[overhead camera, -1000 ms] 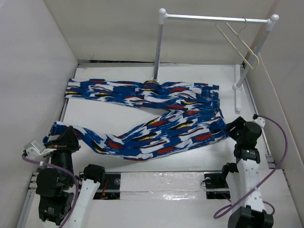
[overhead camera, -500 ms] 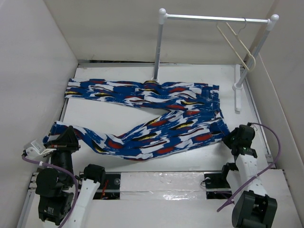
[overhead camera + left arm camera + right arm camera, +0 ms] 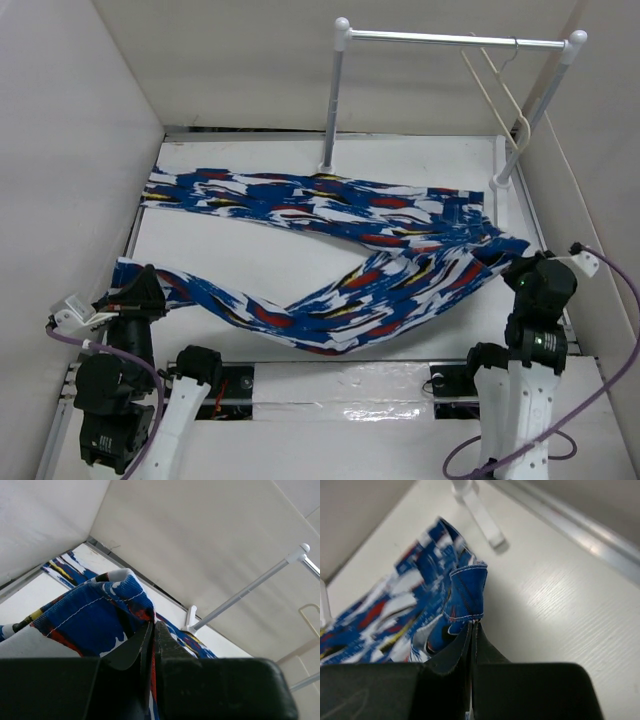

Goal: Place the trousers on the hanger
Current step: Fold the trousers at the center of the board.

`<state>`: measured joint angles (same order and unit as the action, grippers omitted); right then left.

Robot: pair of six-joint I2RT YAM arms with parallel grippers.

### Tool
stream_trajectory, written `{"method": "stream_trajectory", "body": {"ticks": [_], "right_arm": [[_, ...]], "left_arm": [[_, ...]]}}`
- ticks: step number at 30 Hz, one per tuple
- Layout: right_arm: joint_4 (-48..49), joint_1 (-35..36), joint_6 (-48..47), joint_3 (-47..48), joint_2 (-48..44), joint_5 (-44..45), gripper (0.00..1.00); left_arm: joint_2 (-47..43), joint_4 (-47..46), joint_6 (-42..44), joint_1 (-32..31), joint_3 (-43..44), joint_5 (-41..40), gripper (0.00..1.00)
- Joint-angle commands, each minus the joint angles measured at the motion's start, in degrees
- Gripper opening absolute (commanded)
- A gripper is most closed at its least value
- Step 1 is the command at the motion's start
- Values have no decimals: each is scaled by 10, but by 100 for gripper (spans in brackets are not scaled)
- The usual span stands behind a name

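The bright blue splashed trousers (image 3: 330, 210) lie spread across the table, both legs running left. My left gripper (image 3: 135, 290) is shut on the near leg's cuff at the front left; in the left wrist view the cloth (image 3: 95, 615) bunches over the closed gripper (image 3: 153, 625). At the right, my right gripper (image 3: 522, 265) is shut on the waist end, where a hemmed fold (image 3: 465, 592) stands up out of the closed gripper (image 3: 473, 625). The cream hanger (image 3: 500, 95) hangs from the rail at the back right.
The white two-post rack (image 3: 450, 38) stands at the back, its posts on the table; one foot (image 3: 482, 515) lies just beyond the waist end. White walls close in on the left, back and right. A metal strip runs along the front edge.
My right gripper has closed on the waist end and pulled it to the right, dragging and bunching the trousers. The left gripper has held still on the cuff.
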<state>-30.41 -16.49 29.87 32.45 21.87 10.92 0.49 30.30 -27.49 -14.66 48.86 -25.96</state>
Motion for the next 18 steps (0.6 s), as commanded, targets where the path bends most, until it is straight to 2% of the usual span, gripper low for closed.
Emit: {"method": "stream_trajectory", "body": {"ticks": [1, 9, 14, 17, 18], "right_arm": [[-85, -6, -45, 74, -49, 102, 1], [-162, 5, -81, 169, -42, 75, 3], [-131, 10, -114, 164, 4, 25, 4], [-77, 10, -134, 158, 64, 32, 0], [-67, 10, -138, 162, 81, 41, 0]], "left_arm": [[-77, -35, 2, -12, 24, -8, 0], [-53, -27, 13, -23, 81, -88, 0], [-11, -84, 8, -23, 36, -104, 0], [103, -105, -23, -23, -1, -105, 0], [179, -64, -40, -23, 27, -118, 0]]}}
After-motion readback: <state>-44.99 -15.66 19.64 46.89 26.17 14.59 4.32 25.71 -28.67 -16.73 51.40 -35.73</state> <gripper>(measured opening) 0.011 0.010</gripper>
